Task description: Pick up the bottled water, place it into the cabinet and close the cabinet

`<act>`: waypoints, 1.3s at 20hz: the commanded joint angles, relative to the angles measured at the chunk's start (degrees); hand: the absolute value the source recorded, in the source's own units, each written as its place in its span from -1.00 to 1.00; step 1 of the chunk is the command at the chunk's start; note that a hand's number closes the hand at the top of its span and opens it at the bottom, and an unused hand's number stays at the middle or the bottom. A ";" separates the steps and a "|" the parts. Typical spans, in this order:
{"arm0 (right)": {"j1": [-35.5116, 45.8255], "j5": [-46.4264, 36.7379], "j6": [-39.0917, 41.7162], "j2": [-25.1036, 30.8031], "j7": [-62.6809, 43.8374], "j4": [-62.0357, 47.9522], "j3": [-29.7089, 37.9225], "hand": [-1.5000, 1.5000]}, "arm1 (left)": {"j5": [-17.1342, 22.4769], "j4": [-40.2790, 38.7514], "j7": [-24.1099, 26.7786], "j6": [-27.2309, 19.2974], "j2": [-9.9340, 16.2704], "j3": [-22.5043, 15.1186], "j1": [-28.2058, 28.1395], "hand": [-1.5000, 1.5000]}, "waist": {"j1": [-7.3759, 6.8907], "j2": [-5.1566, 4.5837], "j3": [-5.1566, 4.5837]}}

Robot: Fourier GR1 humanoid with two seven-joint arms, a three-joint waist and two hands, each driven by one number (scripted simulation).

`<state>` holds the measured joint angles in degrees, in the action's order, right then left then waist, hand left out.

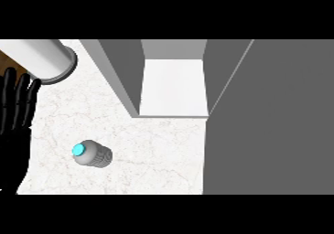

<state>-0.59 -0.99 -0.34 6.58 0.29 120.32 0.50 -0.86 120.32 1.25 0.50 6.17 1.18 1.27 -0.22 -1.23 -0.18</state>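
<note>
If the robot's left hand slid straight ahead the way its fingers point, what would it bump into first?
Probably the white cylinder lying just beyond the fingertips of the left hand. The bottle sits off to the side, out of that line. Height is hard to judge from above.

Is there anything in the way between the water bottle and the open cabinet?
Nothing visible. The bottled water stands alone on the marble counter, and only bare counter lies between it and the open cabinet. The cabinet door hangs open at the right, off that path. The left hand rests at the left edge.
</note>
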 commanded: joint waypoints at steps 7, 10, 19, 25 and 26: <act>-7.73 7.68 8.20 -0.95 -2.89 6.54 -7.70 -1.00 | 11.52 2.11 -3.95 -1.21 -5.90 0.67 -12.64 -1.00 | -0.43 1.45 0.14; -9.96 6.38 7.16 -2.02 -6.04 10.94 -11.46 -1.00 | 13.09 12.72 -12.14 -2.18 -5.64 0.85 -14.98 -1.00 | -0.36 1.57 0.20; -15.43 4.18 4.79 -2.82 -14.62 24.36 -18.12 -1.00 | 19.52 28.13 -21.16 -2.09 -4.07 5.26 -23.48 -1.00 | -0.09 1.49 0.18; -14.65 -1.73 2.17 -4.32 -15.73 23.43 -23.24 -1.00 | 23.17 31.54 -26.74 -2.93 -1.81 9.13 -22.49 -1.00 | -0.38 1.59 0.20; -16.17 -3.43 1.38 -4.38 -17.51 26.57 -26.15 -1.00 | 21.87 30.74 -27.90 -3.95 -2.15 8.45 -21.52 -1.00 | -0.01 1.65 0.18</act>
<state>-14.52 -0.74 2.06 2.17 -14.77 141.92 -22.28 14.74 138.58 -20.82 -1.87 3.73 8.15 -19.59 -0.47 0.33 -0.01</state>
